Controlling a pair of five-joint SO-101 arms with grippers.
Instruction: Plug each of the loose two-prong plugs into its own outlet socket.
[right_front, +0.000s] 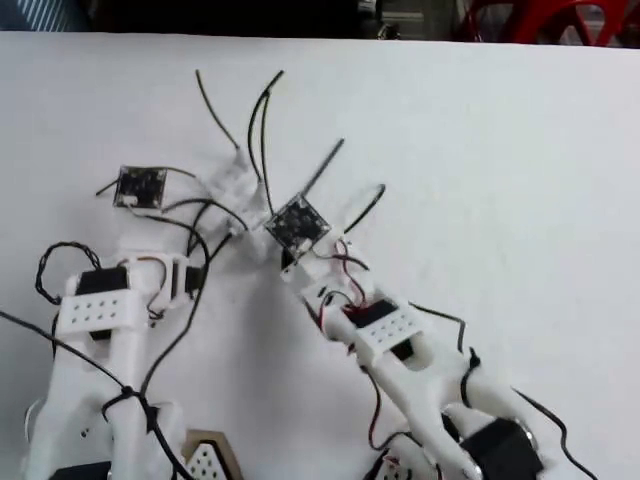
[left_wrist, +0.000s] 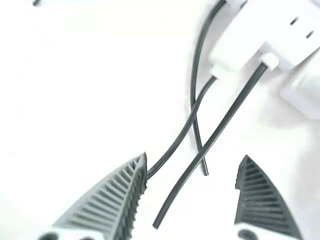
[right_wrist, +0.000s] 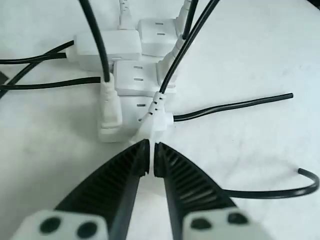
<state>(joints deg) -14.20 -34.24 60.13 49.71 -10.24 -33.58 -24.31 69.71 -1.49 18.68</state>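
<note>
A cluster of white outlet sockets lies on the white table, with short black cables fanning out from it. In the right wrist view several socket blocks sit close ahead, some with white two-prong plugs in them. My right gripper is shut, its tips against the end of a white plug whose cable runs off ahead; I cannot tell if it pinches it. My left gripper is open over two crossing black cables, apart from a socket block.
The left arm and right arm come in from the near edge, trailing their own black wires. Loose cable ends stick out behind the cluster. The table's far edge meets a dark background. Bare table spreads to the right.
</note>
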